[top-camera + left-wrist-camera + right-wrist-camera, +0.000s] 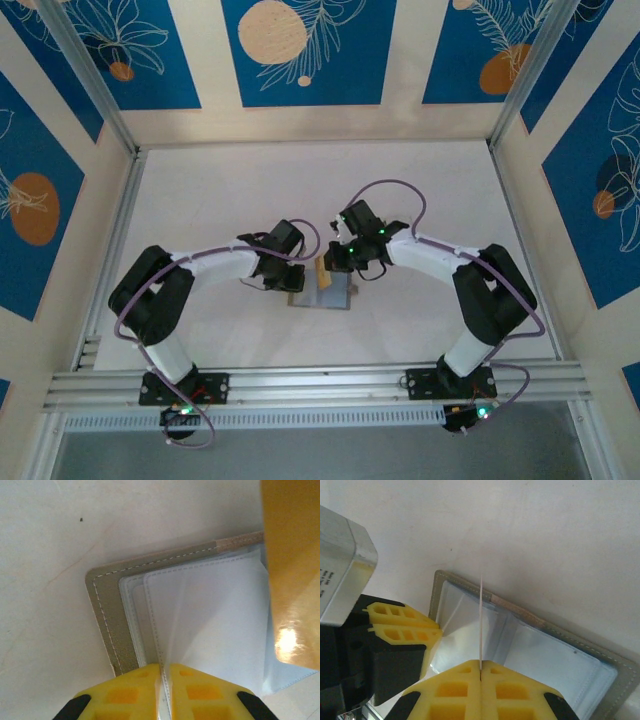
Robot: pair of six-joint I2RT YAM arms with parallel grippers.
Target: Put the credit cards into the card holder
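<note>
The grey card holder [335,300] lies open on the table between the two arms, its pale bluish inside facing up [555,665]. My left gripper [165,667] is part open around the edge of a clear sleeve [200,615] of the holder. My right gripper [480,666] is shut on a credit card [481,620], seen edge-on, standing upright over the left half of the holder. In the left wrist view that card [292,575] shows a yellowish face at the right. From above, the card [322,271] sits between the left gripper [283,279] and the right gripper [332,265].
The left gripper's yellow fingers [400,627] and black body stand close to the card's left side. The white table [250,200] spreads behind the holder. Aluminium rails [320,385] run along the near edge, and patterned walls enclose the cell.
</note>
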